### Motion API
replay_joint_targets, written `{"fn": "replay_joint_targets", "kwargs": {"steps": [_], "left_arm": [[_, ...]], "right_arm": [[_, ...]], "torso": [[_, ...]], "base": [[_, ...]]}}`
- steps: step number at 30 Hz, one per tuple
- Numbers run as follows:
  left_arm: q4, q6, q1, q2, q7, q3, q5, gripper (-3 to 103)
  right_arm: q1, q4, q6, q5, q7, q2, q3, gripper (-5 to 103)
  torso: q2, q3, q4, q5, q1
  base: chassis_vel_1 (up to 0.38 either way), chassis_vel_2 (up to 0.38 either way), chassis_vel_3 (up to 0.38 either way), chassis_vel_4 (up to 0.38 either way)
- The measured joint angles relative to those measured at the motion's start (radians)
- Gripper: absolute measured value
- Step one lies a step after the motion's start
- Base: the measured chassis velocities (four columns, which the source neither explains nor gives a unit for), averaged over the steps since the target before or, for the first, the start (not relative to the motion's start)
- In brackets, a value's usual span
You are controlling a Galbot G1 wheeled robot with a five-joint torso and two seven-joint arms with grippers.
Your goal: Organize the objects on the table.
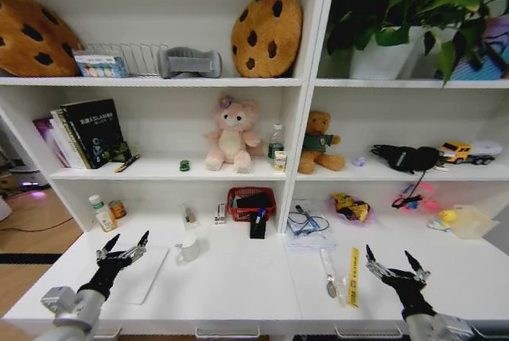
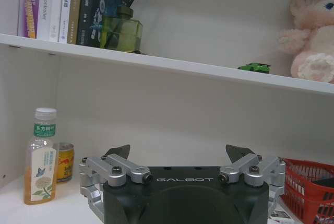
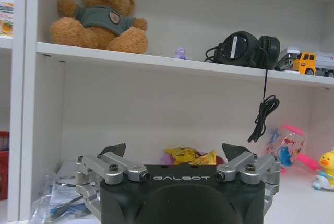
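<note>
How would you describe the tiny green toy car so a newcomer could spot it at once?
Find the white shelving above the table and the shelf one level above the tabletop, left of the central divider. There, between the dark books and the pink plush bunny, sits the green toy car. It is the smallest thing on that shelf, low and bright green.

Before me runs the wide white desk [image 1: 238, 281], joined to tall white shelving. On its flat top I see a thin pale laptop [image 1: 147, 273] at my left, a white mug [image 1: 189, 249] beside it, a red mesh basket [image 1: 250, 203] farther back, and a yellow ruler [image 1: 354, 276] on my right.
</note>
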Motion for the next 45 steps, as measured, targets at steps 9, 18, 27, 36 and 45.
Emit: {"fn": "replay_joint_targets", "kwargs": {"steps": [9,18,27,36,45], "left_arm": [[0.0,0.0,0.0,0.0,0.0,0.0,0.0,100],[0.0,0.0,0.0,0.0,0.0,0.0,0.0,100],[0.0,0.0,0.0,0.0,0.0,0.0,0.0,100],[0.0,0.0,0.0,0.0,0.0,0.0,0.0,100],[0.0,0.0,0.0,0.0,0.0,0.0,0.0,100]], "right_arm": [[0.0,0.0,0.0,0.0,0.0,0.0,0.0,100],[0.0,0.0,0.0,0.0,0.0,0.0,0.0,100],[0.0,0.0,0.0,0.0,0.0,0.0,0.0,100],[0.0,-0.001,0.0,0.0,0.0,0.0,0.0,100],[0.0,-0.001,0.0,0.0,0.0,0.0,0.0,100]], "torso": [[0.0,0.0,0.0,0.0001,0.0],[0.0,0.0,-0.0003,0.0001,0.0],[0.0,0.0,0.0003,0.0003,0.0],[0.0,0.0,0.0001,0.0002,0.0],[0.0,0.0,-0.0002,0.0,0.0]], "base": [[0.148,0.15,-0.151,-0.145],[0.136,0.148,-0.149,-0.153],[0.171,0.168,-0.146,-0.147],[0.148,0.142,-0.145,-0.14],[0.141,0.146,-0.156,-0.158]]}}
